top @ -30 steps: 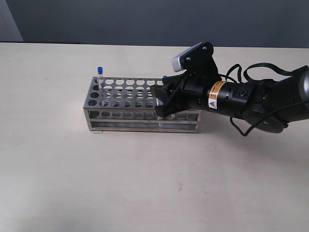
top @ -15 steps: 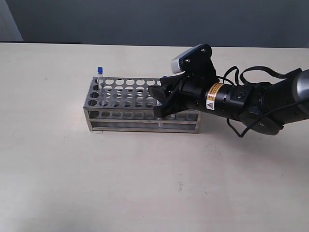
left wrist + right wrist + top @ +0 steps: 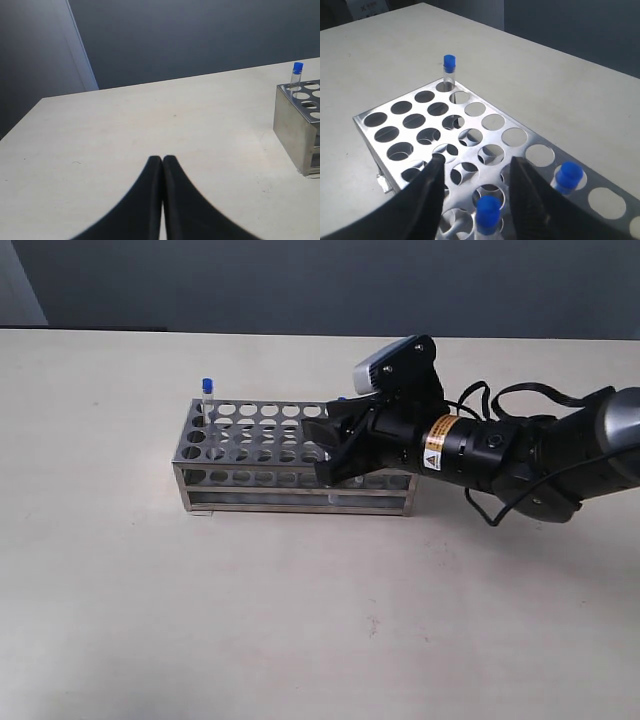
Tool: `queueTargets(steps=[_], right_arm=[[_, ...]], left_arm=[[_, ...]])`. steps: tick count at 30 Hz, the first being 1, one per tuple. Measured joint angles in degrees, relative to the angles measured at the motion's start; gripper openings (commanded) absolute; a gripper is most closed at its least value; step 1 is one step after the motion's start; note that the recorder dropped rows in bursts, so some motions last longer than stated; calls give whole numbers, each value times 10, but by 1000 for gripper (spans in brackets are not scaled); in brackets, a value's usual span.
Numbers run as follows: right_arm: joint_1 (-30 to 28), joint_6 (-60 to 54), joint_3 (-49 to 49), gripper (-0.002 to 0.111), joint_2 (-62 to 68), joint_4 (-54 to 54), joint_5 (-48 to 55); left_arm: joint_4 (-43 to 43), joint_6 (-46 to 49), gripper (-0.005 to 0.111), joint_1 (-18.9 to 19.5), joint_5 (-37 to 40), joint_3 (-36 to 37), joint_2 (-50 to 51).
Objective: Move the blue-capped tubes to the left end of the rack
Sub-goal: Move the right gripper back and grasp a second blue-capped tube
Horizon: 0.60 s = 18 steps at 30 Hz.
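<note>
Right gripper has edged leftward along the rack; the task is judged about a quarter done.

One blue-capped tube stands in the far corner hole at the left end. A second tube and a third tube remain toward the right end, and a fourth is not visible. The right jaws are spread and straddle the second tube without gripping it. The left gripper is pressed together, empty, off the rack's left end. The other left-end holes stand vacant, and the table is open on every side, its edges well apart from the rack.
</note>
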Motion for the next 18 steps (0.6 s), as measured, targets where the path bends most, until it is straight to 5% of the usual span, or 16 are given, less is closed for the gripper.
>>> queueTargets(steps=[18], right_arm=[[0, 15, 1, 42, -9, -33, 83]], left_arm=[[0, 0, 0, 0, 0, 0, 0]])
